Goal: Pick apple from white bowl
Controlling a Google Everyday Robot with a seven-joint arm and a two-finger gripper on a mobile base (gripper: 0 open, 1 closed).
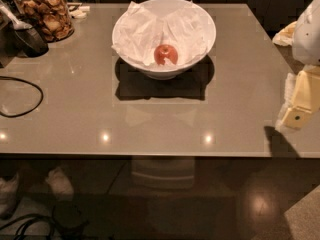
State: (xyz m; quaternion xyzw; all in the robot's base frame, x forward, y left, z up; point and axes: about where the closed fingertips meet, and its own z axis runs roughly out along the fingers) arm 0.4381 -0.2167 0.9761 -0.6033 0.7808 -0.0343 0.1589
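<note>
The small red-orange apple (166, 54) lies in the front middle of the large white bowl (200, 21), on crumpled white tissue paper (137, 29). The bowl stands at the far middle of the grey table (150, 124). My gripper (300, 109), cream-yellow, hangs at the right edge of the view above the table's right side. It is well to the right of the bowl and nearer the front edge, and holds nothing that I can see. The white arm (310, 29) rises above it.
A glass jar of brown snacks (47, 11) stands at the far left, with a dark round object and spoon (27, 36) beside it. A black cable (22, 96) loops over the left side. A dark square mat (130, 86) lies under the bowl.
</note>
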